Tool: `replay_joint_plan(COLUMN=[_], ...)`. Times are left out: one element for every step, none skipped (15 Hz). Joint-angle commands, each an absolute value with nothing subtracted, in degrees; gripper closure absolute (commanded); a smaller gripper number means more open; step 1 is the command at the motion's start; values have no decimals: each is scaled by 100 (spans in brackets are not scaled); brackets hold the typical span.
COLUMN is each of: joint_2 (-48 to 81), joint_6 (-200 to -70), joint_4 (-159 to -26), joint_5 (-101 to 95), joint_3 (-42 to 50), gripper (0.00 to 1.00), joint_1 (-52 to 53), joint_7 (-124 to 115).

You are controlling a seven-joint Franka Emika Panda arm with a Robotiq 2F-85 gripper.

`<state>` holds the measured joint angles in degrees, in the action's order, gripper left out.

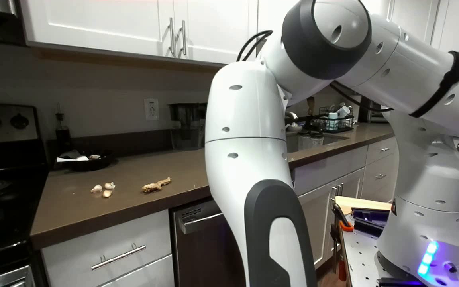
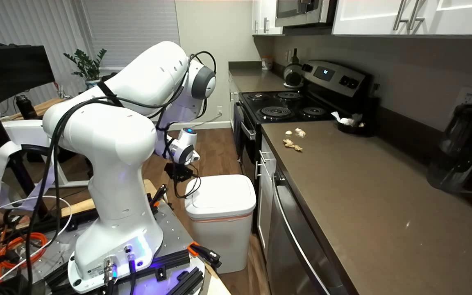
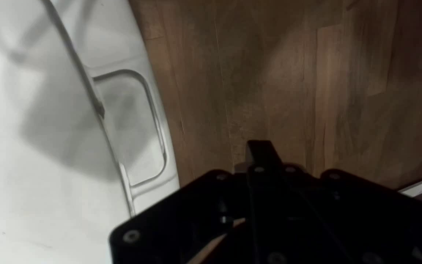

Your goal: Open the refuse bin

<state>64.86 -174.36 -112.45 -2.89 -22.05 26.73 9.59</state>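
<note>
The refuse bin (image 2: 221,233) is white and stands on the floor beside the counter in an exterior view. Its white lid (image 2: 221,194) is down. In the wrist view the lid (image 3: 50,205) fills the left side, and a recessed tab (image 3: 130,124) shows at its edge. My gripper (image 3: 259,157) is dark; its fingers look shut together and empty, over the wood floor to the right of the tab and apart from it. In an exterior view the dark gripper (image 2: 178,172) hangs by the lid's far left corner, with fingertips not discernible. Bin and gripper are out of view in the remaining exterior view.
The counter (image 2: 367,180) with drawers and dishwasher (image 2: 289,229) runs right beside the bin. Garlic and ginger (image 2: 292,145) lie on it. The stove (image 2: 289,108) stands beyond. The robot's table (image 2: 174,229) is near the bin. Loose cables (image 2: 193,188) hang by the wrist.
</note>
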Motion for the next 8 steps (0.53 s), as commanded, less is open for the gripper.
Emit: replay_joint_plan(joint_2=[6720,6758,6790,6808,6835,6852,6870,6877], joint_6=[-17512,-17509,-17521,-17523,-17550,-17582,-17612,-17628], joint_4=[-11010,-10968,-10940,-10902,-10866,-10835,-10806,-10782], joint_5=[-562,-612,-655,-705,-747,-783,-824,-861], joint_3=[-2105,-2078,-2044,-1992,-1930,-1881,-1820,-1750], gripper=[100,100,100,100,100,100,100,100], joint_1=[2743,2752,2769,2810,2859,2900,2954,3015], joint_7=[916,922,924,917,914,907,898,898])
